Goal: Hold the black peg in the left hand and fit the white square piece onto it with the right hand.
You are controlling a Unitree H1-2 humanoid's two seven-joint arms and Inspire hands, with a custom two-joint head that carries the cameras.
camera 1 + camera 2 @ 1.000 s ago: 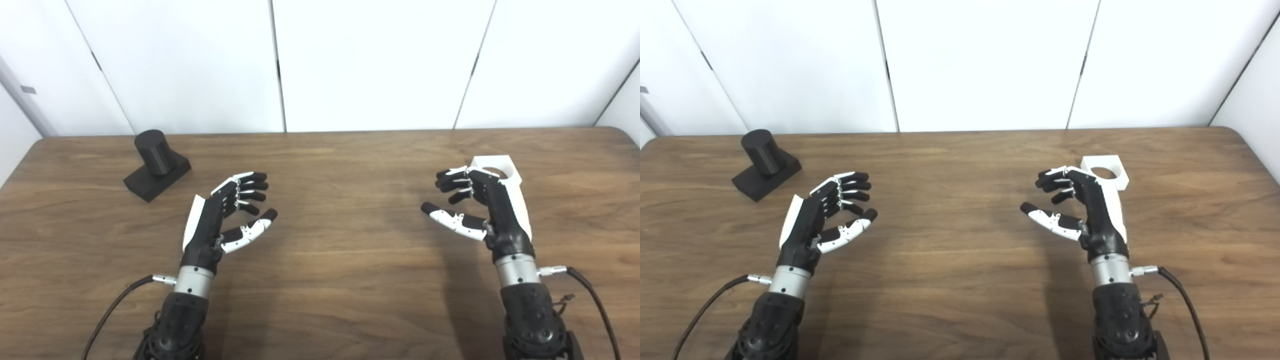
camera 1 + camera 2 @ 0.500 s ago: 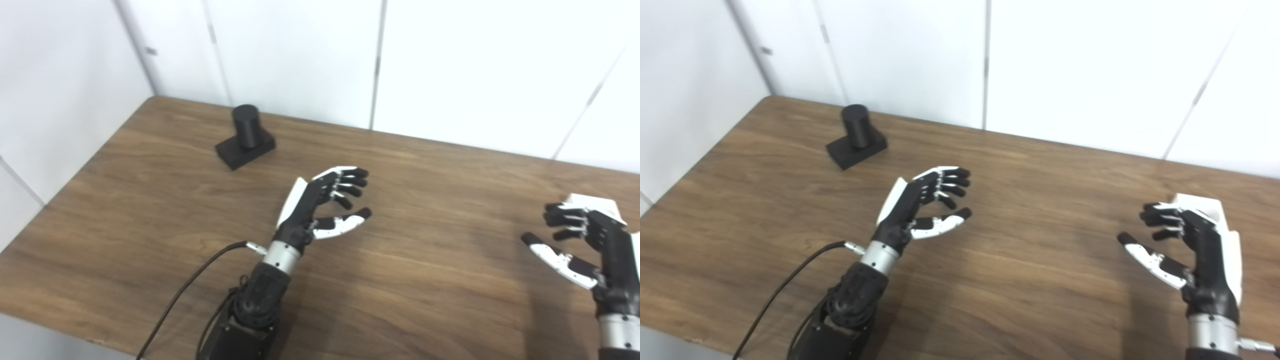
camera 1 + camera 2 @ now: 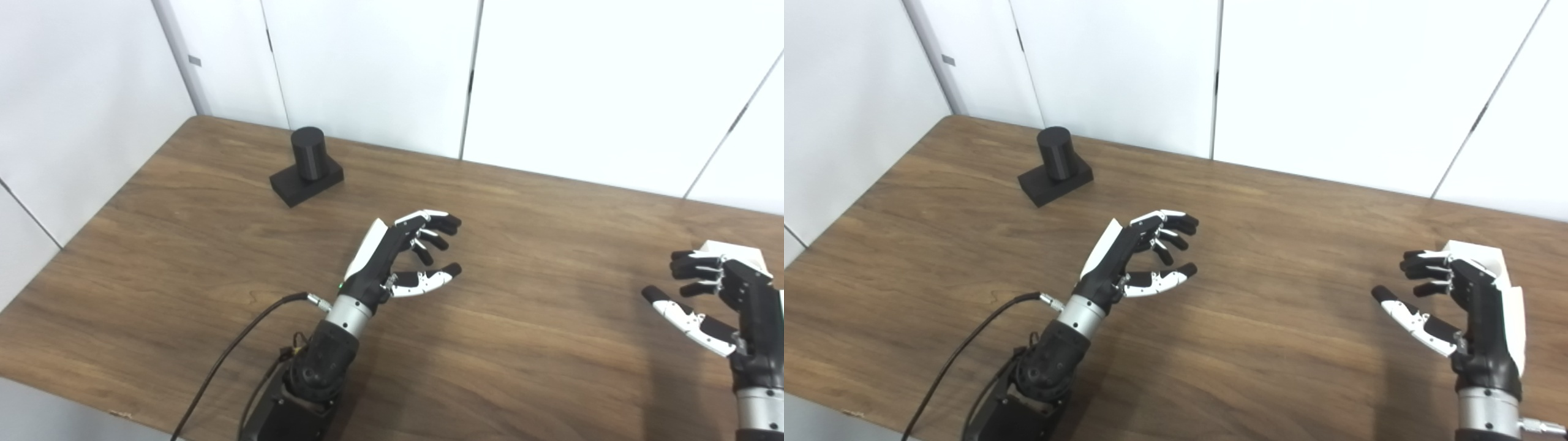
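Observation:
The black peg [image 3: 307, 153], a short cylinder on a black square base, stands upright on the wooden table [image 3: 184, 233] at the far left. My left hand [image 3: 404, 260] hovers open and empty over the middle of the table, well to the right of the peg and nearer to me. The white square piece [image 3: 1482, 257] lies at the right, mostly hidden behind my right hand [image 3: 1454, 306]. The right hand is open and empty, just in front of the piece; I cannot tell whether they touch.
White wall panels [image 3: 367, 67] rise behind the table's far edge. The table's left edge [image 3: 92, 220] runs diagonally. A black cable [image 3: 233, 355] trails from my left wrist toward the near edge.
The camera has turned left, so the whole scene sits further right and is tilted. My left hand has moved slightly forward. The right hand has not moved.

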